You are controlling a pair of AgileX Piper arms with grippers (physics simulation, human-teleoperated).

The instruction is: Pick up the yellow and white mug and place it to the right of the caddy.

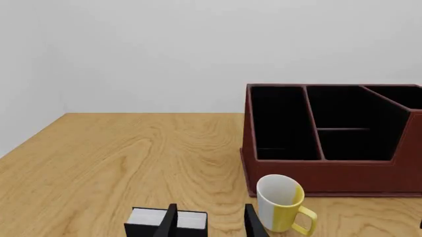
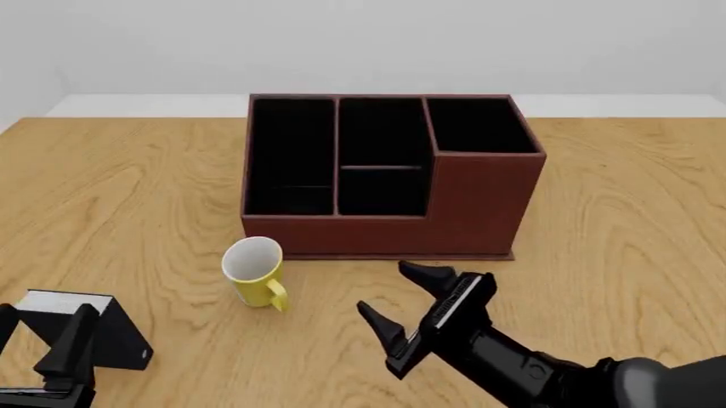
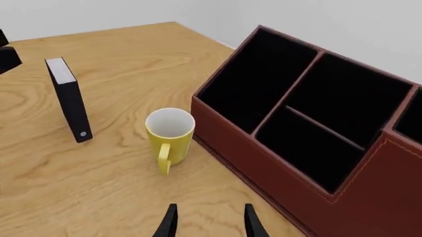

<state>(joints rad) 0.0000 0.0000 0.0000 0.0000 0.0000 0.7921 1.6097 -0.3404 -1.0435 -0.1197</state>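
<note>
The right pincer (image 2: 399,302), jaws open and empty, hovers right of the yellow and white mug (image 2: 254,272), which stands upright just before the caddy (image 2: 477,204). The front and left wrist views show the left pincer (image 2: 40,344) open astride the black box (image 2: 97,327).

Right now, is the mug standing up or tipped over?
Standing up. The mug sits on its base on the table, its white opening facing upward, handle sticking out sideways.

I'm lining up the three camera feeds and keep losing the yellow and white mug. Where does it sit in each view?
Front view: the yellow and white mug stands upright just off the caddy's near left corner.
Left wrist view: the mug is low in the picture, in front of the caddy.
Right wrist view: the mug is near centre, beside the caddy.
Shared landmark: the caddy's nearest corner.
</note>
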